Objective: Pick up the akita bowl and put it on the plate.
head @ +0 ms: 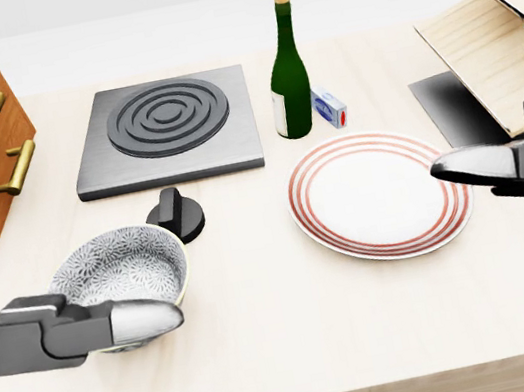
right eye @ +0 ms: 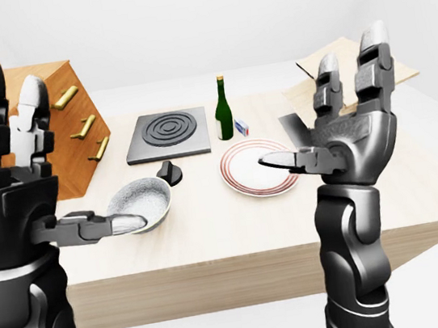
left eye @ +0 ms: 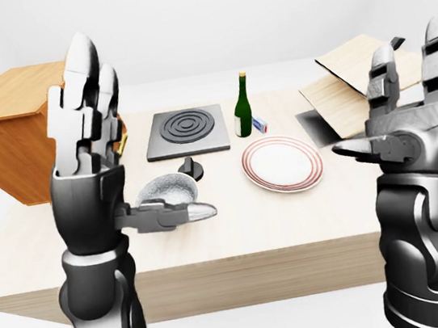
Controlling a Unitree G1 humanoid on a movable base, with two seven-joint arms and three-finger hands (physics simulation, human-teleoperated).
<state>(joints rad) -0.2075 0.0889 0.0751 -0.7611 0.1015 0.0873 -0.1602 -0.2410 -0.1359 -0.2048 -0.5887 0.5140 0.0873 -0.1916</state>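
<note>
akita bowl (head: 125, 269) on bench (head: 268, 347), left of plate (head: 379, 193), apart | your left hand (left eye: 89, 137) open, raised, thumb before bowl | your right hand (right eye: 344, 126) open, raised, empty

You are at a simulated kitchen bench. Beyond your raised left hand (left eye: 92, 161) lies a black hob (head: 166, 130) with ring markings and a knob (head: 175, 215) beside it. Between your hands stand a green bottle (head: 288, 70) and a red-rimmed plate (head: 379, 193). A wooden drawer cabinet (right eye: 68, 132) sits behind the left hand. Walls are plain white.
</note>
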